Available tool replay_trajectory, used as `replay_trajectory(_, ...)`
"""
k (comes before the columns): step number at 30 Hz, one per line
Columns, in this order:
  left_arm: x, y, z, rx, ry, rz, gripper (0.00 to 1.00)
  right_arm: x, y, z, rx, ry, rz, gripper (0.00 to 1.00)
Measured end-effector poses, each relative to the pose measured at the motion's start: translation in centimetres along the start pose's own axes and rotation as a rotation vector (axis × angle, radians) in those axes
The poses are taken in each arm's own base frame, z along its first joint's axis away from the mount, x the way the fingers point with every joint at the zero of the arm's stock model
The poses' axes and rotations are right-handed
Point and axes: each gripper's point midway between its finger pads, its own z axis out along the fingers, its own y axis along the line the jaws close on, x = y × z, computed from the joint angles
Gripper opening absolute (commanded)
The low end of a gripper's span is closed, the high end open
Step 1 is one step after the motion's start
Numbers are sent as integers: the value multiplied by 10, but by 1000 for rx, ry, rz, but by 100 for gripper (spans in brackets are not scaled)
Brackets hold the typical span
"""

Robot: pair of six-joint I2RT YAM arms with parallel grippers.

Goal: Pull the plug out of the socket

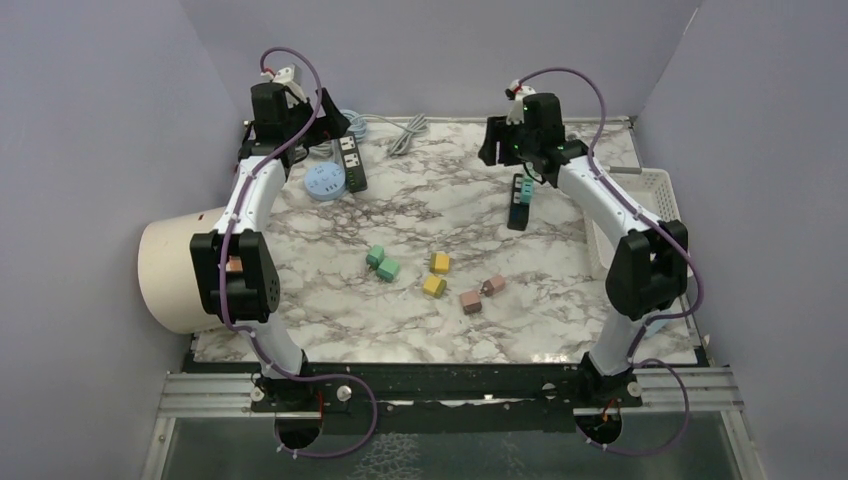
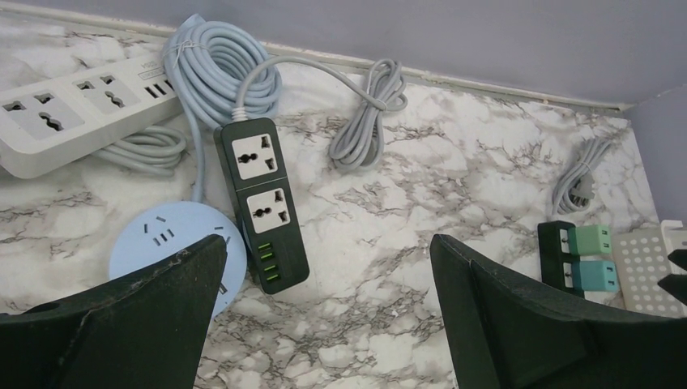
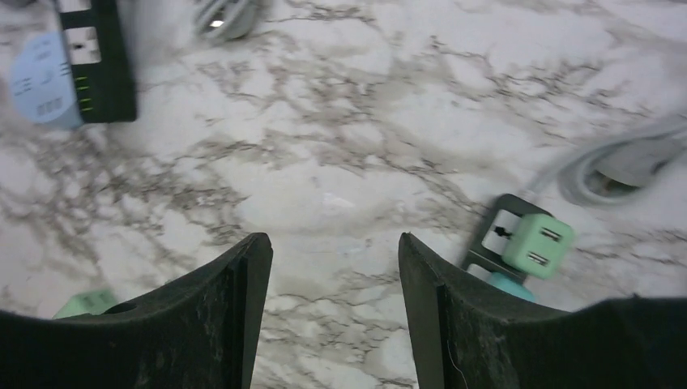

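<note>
r gripper: fingers partly apart, holding nothing. black socket strip w/ mint plug seated in it lies at its 3 o'clock, apart. l gripper: wide open, empty, over table at 11 o'clock, near 2nd strip.

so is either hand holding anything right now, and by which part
Nothing is held: the left hand and the right hand are both open and empty.
</note>
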Motion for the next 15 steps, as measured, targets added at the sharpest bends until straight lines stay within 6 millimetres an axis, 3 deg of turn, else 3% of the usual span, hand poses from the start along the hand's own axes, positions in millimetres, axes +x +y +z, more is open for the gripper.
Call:
replay_trajectory(2,-1,-2,-1,9,-4,2,99,-1,-29,-3,108,-5,17,64)
replay_trajectory(4,-3,-5,-3,19,-8,5,99,9,-46,-3,178,23,26,64)
replay_trajectory(9,2,-6,-7,24,-4,8,99,43,-78,4,313,121,48,64)
replay_trajectory(15,4,-7,-12,28,-8,25,99,72,-103,5,415,215,57,64)
